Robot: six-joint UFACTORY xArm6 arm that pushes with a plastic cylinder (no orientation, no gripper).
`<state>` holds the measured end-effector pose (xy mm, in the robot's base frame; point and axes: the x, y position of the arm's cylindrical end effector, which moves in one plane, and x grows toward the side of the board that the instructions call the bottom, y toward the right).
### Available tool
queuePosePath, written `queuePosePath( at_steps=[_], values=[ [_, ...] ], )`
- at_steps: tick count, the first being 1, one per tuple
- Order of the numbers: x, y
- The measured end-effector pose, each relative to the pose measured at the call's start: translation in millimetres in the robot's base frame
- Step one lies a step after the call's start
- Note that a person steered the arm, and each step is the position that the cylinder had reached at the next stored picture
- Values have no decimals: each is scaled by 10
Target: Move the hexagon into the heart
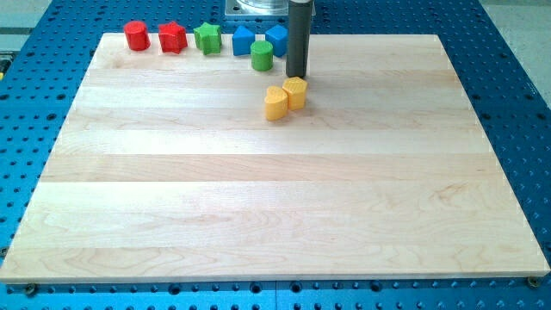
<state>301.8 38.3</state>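
Resting my tip (297, 76) just above the yellow hexagon (295, 92), near the table's (258, 207) top edge. Hexagon touching the yellow heart (275, 103) at its lower left. No gripper: only a rod.

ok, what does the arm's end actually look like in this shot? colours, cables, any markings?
A straight, dark grey cylindrical rod with a smooth matte surface. Its lower end, my tip, is cut flat. At the view's top the rod meets a lighter silver-grey metal mount, mostly cropped out. No cables, labels or markings show. My tip sits just above the yellow hexagon block.
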Motion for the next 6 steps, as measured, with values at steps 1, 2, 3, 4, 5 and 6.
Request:
queuePosePath(
  at_steps=[1, 2, 3, 4, 5, 6],
  values=[
    [454, -275],
    [677, -393],
    [295, -423],
    [310, 57],
    [479, 419],
    [633, 86]
  ],
)
